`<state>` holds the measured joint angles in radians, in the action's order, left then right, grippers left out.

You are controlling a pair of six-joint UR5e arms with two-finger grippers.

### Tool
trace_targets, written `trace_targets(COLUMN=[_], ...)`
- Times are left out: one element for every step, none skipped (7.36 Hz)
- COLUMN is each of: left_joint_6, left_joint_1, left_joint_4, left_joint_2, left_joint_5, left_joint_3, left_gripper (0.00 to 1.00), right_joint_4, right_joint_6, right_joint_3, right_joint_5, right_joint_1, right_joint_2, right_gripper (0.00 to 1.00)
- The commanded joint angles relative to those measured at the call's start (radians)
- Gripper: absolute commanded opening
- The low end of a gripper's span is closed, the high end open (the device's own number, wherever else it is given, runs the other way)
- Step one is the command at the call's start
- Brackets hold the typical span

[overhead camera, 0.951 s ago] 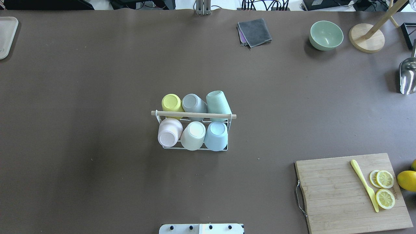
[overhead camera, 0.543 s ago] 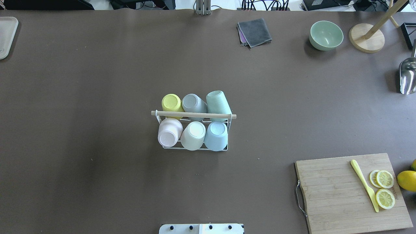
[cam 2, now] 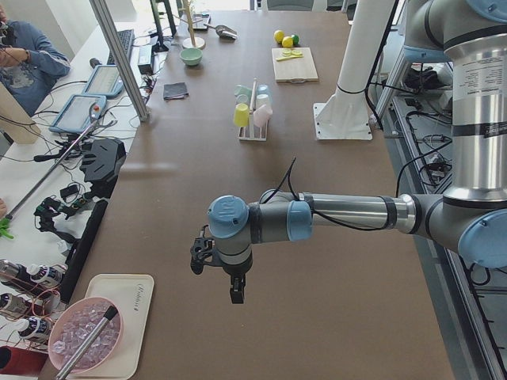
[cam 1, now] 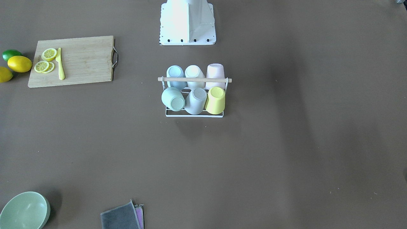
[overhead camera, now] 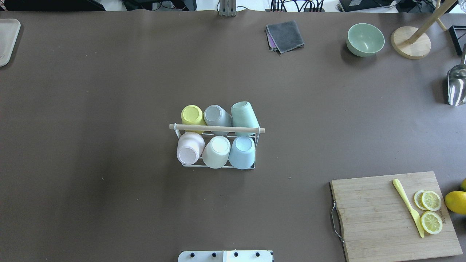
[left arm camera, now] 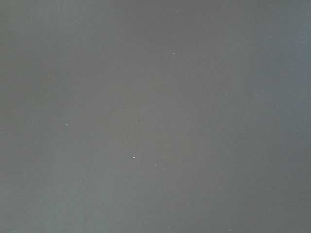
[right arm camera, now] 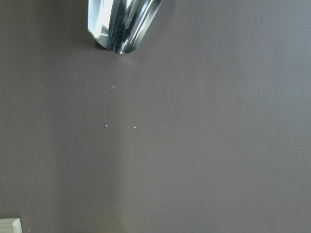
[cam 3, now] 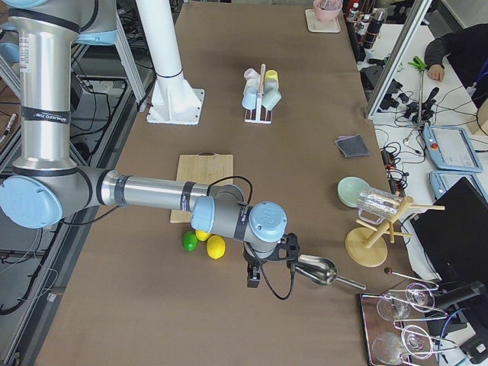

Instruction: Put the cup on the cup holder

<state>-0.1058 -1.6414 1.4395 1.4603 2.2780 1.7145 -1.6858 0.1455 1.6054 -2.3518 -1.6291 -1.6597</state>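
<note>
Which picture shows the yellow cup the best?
The front-facing view: the yellow cup sits unblocked in the near row of the cup holder. Overhead, the rod crosses it; side views show it tiny; wrist views miss it.

On the brown table [overhead camera: 109,91] we see a light wooden cutting board with a metal handle [overhead camera: 378,218], at the lower right of the overhead view. On it lie a pale yellow plastic knife [overhead camera: 407,207] and three lemon slices [overhead camera: 431,200], just beside the knife. A whole yellow lemon [overhead camera: 455,202] sits off the board's right edge, and we find a green lime [cam 1: 11,54] near it. Along the far edge we see a folded grey cloth [overhead camera: 285,35], a pale green bowl [overhead camera: 365,39], a round-based wooden stand [overhead camera: 410,43] and a shiny metal scoop [overhead camera: 456,85]. A pale tray [overhead camera: 7,40] rests at the far left corner.
</note>
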Motion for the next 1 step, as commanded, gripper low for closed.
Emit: trace_targets(left_joint_6=[0.000], left_joint_1=[0.000], left_joint_4=[-0.001], left_joint_2=[0.000], left_joint_5=[0.000], left_joint_3=[-0.001], left_gripper=[0.99], right_joint_4=[0.000], right_joint_6=[0.000], right_joint_3=[-0.002], right_joint_5=[0.000], right_joint_1=[0.000], right_joint_2=[0.000], right_gripper=[1.00])
